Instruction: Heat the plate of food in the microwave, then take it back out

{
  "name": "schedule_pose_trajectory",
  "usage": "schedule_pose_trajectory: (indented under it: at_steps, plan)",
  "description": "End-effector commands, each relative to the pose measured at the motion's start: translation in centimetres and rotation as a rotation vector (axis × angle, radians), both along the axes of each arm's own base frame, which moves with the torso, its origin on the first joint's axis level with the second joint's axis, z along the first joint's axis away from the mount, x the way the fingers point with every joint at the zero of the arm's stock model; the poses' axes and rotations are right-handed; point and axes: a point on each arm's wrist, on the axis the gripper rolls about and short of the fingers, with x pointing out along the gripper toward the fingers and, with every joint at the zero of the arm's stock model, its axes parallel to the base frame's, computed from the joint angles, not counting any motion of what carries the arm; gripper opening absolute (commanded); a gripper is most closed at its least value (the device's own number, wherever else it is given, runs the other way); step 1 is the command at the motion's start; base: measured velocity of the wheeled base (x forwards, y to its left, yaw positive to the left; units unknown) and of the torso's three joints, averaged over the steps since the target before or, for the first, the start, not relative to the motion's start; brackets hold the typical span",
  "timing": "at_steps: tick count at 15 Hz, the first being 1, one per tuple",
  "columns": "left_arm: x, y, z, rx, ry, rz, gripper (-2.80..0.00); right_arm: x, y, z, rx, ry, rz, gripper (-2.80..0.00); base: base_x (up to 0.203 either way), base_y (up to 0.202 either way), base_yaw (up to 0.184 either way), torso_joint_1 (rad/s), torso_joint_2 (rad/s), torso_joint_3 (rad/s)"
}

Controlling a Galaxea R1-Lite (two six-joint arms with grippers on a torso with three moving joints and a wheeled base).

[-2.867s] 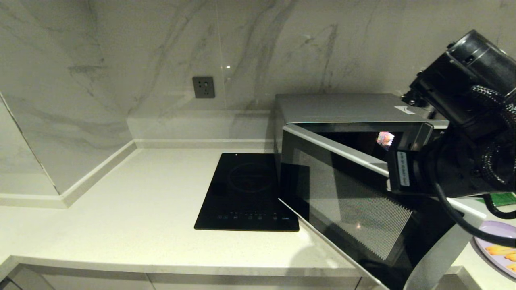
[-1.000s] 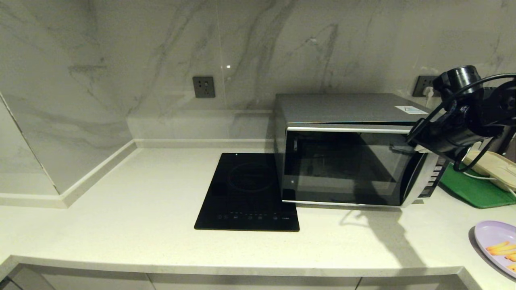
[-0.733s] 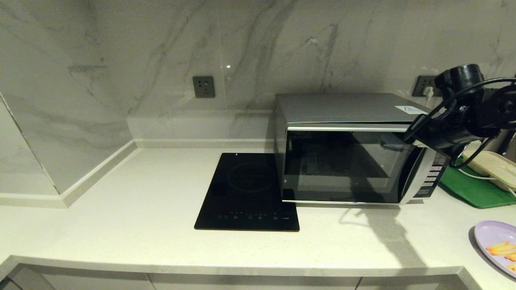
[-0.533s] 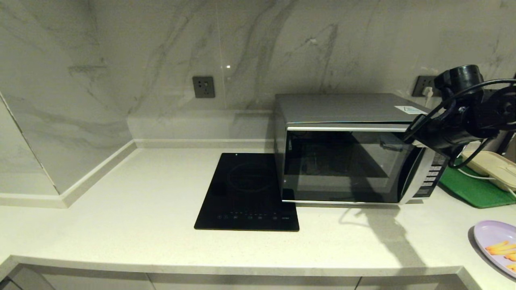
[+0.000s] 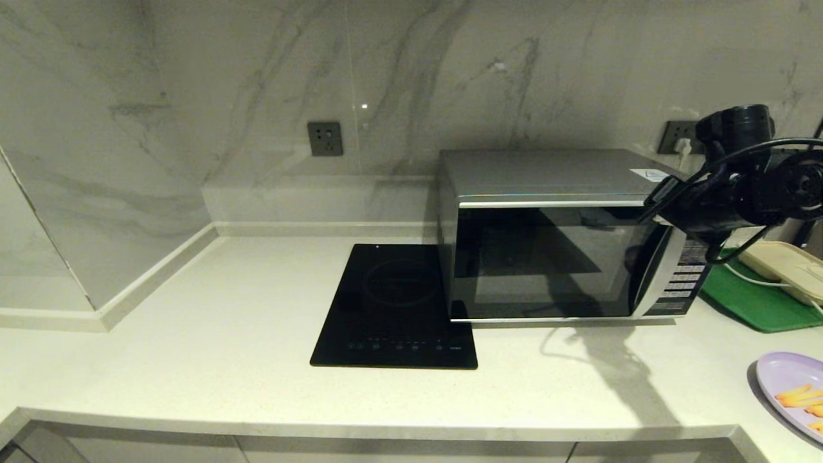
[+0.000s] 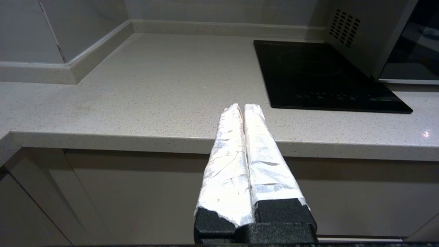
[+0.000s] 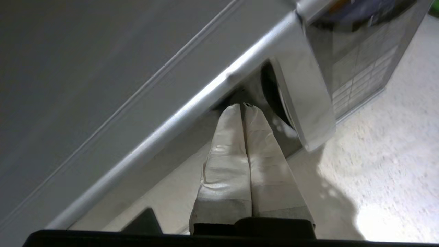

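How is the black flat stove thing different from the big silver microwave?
The cooktop lies flat and low on the counter; the microwave is a tall box. The cooktop is all black; the microwave is silver with a dark door. Both have shiny dark glass and sit side by side.

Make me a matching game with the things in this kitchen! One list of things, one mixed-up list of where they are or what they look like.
Things:
1. microwave
2. plate of food
3. cooktop
4. right gripper

Clues:
A. flat and black, left of the silver box
B. fingers shut, tips at the door's upper corner
C. lavender, on the counter's far right edge
D. door closed, dark glass

Pairs: 1-D, 2-C, 3-A, 4-B
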Motion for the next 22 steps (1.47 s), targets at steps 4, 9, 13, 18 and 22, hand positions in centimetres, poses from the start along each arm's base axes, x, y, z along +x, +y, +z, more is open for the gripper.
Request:
schedule_pose_trajectory:
  at_steps: [4, 9, 13, 18, 22]
  plan:
    - [0.0, 0.0, 0.0, -0.001, -0.001, 0.0, -2.8, -2.1, 0.2, 2.0, 0.042, -0.038, 0.08, -2.8, 0.0, 0.0, 0.0, 0.0, 0.0, 0.0]
    - [0.0, 0.0, 0.0, -0.001, -0.001, 0.0, -2.8, -7.1, 5.1, 3.8, 0.03, 0.07, 0.459, -2.8, 0.0, 0.0, 0.0, 0.0, 0.0, 0.0]
    - [0.0, 0.0, 0.0, -0.001, -0.001, 0.0, -2.8, -7.4, 9.8, 2.8, -0.011, 0.109, 0.617, -2.8, 0.0, 0.0, 0.0, 0.0, 0.0, 0.0]
    - [0.0, 0.0, 0.0, -0.001, -0.001, 0.0, -2.8, -7.0, 13.1, 2.5, -0.064, 0.101, 0.701, -2.8, 0.0, 0.0, 0.0, 0.0, 0.0, 0.0]
    - [0.0, 0.0, 0.0, -0.001, -0.001, 0.0, -2.8, -5.6, 15.2, 1.9, -0.13, 0.099, 0.784, -2.8, 0.0, 0.0, 0.0, 0.0, 0.0, 0.0]
